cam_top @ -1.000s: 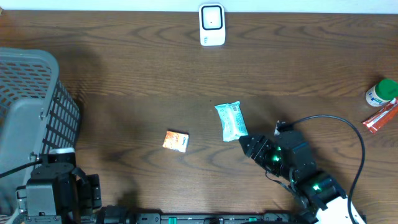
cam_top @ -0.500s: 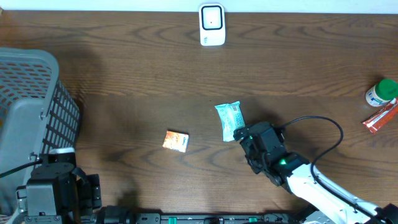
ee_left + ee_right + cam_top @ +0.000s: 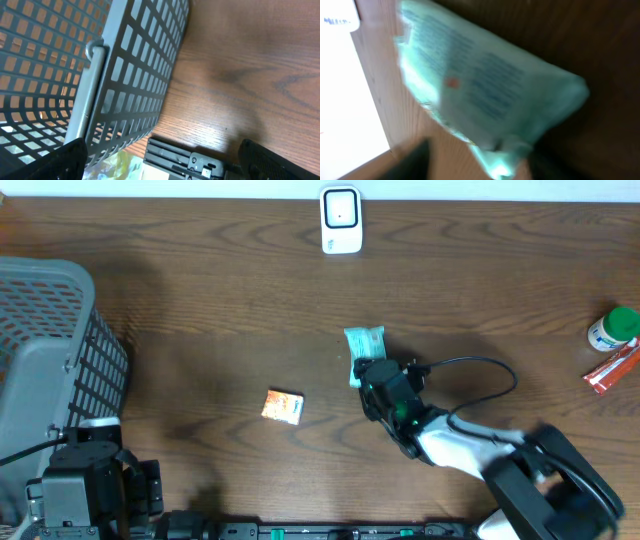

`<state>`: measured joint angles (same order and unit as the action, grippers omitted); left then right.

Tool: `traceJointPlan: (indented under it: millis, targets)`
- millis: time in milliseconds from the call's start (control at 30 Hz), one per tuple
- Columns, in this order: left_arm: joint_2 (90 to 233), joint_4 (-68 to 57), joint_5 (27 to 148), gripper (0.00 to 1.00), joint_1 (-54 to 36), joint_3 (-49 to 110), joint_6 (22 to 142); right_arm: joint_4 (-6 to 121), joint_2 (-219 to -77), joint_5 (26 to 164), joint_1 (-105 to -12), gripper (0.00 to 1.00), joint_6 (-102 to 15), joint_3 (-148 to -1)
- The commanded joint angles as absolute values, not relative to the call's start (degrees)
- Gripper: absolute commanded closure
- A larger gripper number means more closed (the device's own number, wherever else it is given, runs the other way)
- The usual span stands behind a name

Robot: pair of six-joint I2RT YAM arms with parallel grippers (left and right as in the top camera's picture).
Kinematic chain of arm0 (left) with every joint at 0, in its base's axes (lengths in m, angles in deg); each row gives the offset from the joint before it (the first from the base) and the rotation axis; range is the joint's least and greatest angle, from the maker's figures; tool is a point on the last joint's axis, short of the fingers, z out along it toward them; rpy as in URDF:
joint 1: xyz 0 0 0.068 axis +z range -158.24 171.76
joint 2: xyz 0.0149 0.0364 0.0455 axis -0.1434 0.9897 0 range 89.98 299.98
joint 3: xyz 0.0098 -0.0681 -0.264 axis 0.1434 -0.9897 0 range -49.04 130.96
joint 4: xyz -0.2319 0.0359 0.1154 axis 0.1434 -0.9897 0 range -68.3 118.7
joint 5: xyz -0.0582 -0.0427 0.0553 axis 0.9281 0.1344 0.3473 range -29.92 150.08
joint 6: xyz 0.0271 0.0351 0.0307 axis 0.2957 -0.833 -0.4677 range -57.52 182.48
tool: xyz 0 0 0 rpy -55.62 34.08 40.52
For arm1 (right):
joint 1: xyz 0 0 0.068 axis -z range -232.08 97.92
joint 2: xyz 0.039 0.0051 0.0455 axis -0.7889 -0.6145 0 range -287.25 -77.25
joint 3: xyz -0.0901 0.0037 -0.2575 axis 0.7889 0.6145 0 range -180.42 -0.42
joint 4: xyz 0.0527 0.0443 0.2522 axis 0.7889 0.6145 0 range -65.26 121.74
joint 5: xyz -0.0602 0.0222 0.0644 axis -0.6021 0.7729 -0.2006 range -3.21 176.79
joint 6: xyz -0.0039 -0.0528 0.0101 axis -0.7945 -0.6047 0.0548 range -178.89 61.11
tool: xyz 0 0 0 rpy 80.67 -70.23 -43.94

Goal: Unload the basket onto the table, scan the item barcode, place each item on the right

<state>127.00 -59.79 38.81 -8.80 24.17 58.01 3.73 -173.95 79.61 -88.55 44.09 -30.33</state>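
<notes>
A green packet lies on the wooden table near its middle; in the right wrist view the green packet is blurred and fills the middle of the frame. My right gripper sits over its near end. The packet's end lies between the two dark fingers, with bare wood showing between the left finger and the packet, so the jaws stand partly apart. The white scanner stands at the far edge. My left gripper is open and empty beside the basket.
A small orange packet lies left of the green one. A grey mesh basket fills the left side. A green-capped bottle and a red packet lie at the right edge.
My right gripper has moved left and away from me onto the green packet's near end, and its jaws have narrowed. The packet has shifted slightly toward the scanner. The left arm is still.
</notes>
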Motion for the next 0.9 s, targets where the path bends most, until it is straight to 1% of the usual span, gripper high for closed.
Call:
traceJointPlan:
  millis: [0,100,133,200,233,300,400,500,533,600,700,733,800,833,867]
  targets:
    - [126.82,-59.97,38.65,0.04,-9.02,24.3,58.3,8.45,-184.4,85.14,-84.18,0.99,42.26,-24.0]
    - [126.82,-59.97,38.65,0.04,-9.04,24.3,58.3,8.52,-179.77,83.3,-80.92,0.99,32.27,-24.0]
    - [126.82,-59.97,38.65,0.03,-9.04,24.3,58.3,8.91,-176.14,83.24,-79.68,0.99,27.0,-24.0]
    - [126.82,-59.97,38.65,0.04,-9.04,24.3,58.3,9.39,-171.53,83.7,-78.71,0.99,21.3,-24.0]
    - [126.82,-59.97,38.65,0.04,-9.02,24.3,58.3,9.52,-167.79,84.55,-78.26,0.99,16.53,-24.0]
    - [126.82,-59.97,38.65,0.04,-9.02,24.3,58.3,9.89,-161.56,87.7,-77.99,0.99,9.25,-24.0]
    - [126.82,-59.97,38.65,0.04,-9.02,24.3,58.3,11.4,-151.18,95.98,-77.84,0.99,-0.32,-24.0]
    - [126.82,-59.97,38.65,0.04,-9.04,24.3,58.3,15.25,-141.39,99.65,-77.84,0.99,-2.96,-24.0]
    - [126.82,-59.97,38.65,0.04,-9.02,24.3,58.3,18.83,-138.02,99.7,-77.84,0.99,-3.31,-24.0]
    - [126.82,-59.97,38.65,0.04,-9.02,24.3,58.3,25.52,-135.03,98.6,-77.77,0.99,-4.12,-24.0]
    - [126.82,-59.97,38.65,0.04,-9.02,24.3,58.3,31.12,-134.74,96.7,-77.77,0.99,-3.69,-24.0]
    - [126.82,-59.97,38.65,0.04,-9.02,24.3,58.3,32.67,-135.05,95.85,-77.77,0.78,-2.16,-24.0]
    - [126.82,-59.97,38.65,0.04,-9.04,24.3,58.3,33.76,-135.88,94.74,-77.47,0.09,-0.23,-24.0]
    - [126.82,-59.97,38.65,0.04,-9.02,24.3,58.3,33.52,-136.32,94.82,-76.99,0.03,-0.43,-24.0]
    - [126.82,-59.97,38.65,0.04,-9.04,24.3,58.3,32.8,-137.23,96.09,-75.72,0.01,-4.3,-24.0]
